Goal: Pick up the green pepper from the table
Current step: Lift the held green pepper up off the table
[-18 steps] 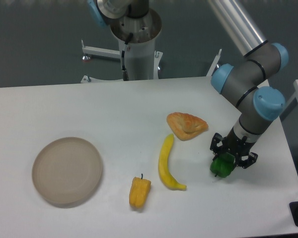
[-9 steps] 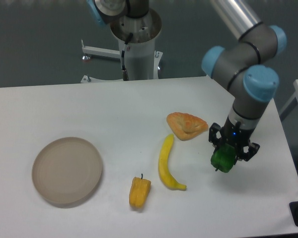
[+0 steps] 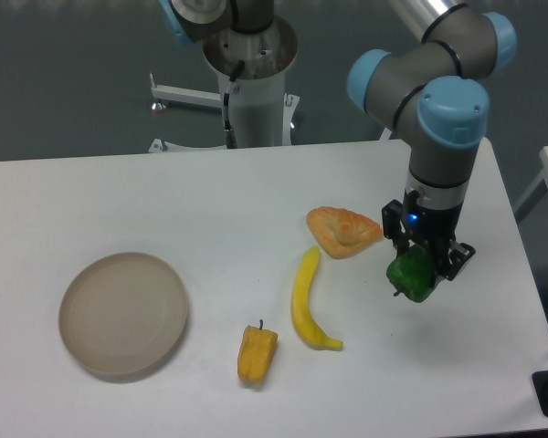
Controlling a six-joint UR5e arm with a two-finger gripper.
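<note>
The green pepper [image 3: 411,276] is small, glossy and bright green. My gripper [image 3: 421,265] is shut on it from above and holds it clear of the white table [image 3: 164,201], at the right side. The black fingers [image 3: 393,236] flank the pepper's top. The pepper hangs just right of the pastry.
A golden pastry [image 3: 343,229] lies left of the gripper. A yellow banana [image 3: 305,301] lies below it, and a yellow-orange pepper [image 3: 257,353] sits near the front. A round beige plate [image 3: 123,312] is at the left. The table's right edge is close to the gripper.
The gripper has lifted the green pepper off the table and risen, and the arm has swung up and slightly left.
</note>
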